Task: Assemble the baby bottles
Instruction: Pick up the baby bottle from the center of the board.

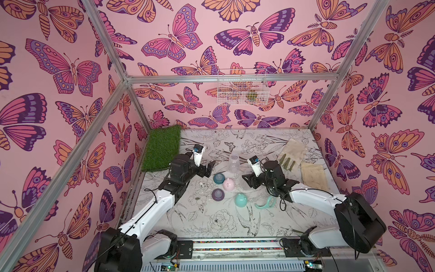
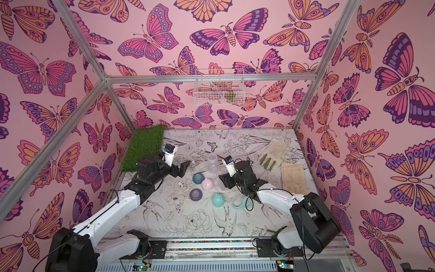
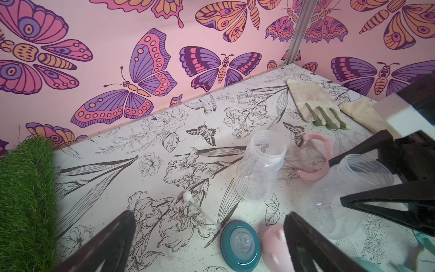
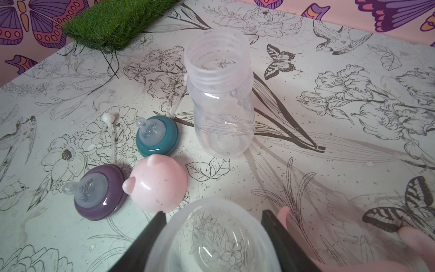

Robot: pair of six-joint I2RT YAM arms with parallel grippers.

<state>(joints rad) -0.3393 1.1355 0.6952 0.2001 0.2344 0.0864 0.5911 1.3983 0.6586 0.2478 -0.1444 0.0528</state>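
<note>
Baby bottles: nothing joined yet, all parts loose. Nearest, a clear bottle (image 4: 211, 242) stands mouth-up right between the right gripper (image 4: 213, 213) jaws. They straddle its upper body, tips at or against the wall. Real pinch or just bracketing, can't tell. A side hold makes sense: mouth and thread stay open from above. The bottle looks seated on the table (image 4: 329, 164), not lifted.

Just outside one jaw: pink handle ring (image 3: 310, 176), lying flat next to that bottle. Probably first on, since it has to sit under the collar. Outside the opposite jaw: pink dome cap (image 4: 157, 183), ears up. I'd expect it to go on last.

A bit past the tips: purple collar (image 4: 98, 190) and teal collar (image 4: 156, 136), both nipple-up, so either can be taken by the rim and lowered straight onto a neck. A thin straw (image 4: 107, 117) lies beside them.

Further ahead of the tips: second clear bottle (image 4: 221, 94), upright and free, nothing gripping it.

Left gripper (image 3: 210, 213): jaws spread full, empty. The teal collar and pink cap lie just ahead, between them. It reads as the placing hand, with right as the steadying one.

Back of the right jaws, alongside its wrist: teal dome cap (image 1: 241, 200) and teal handle ring (image 1: 260, 207). Far off: gloves (image 1: 292, 153) and grass mat (image 1: 162, 148), not in play.
</note>
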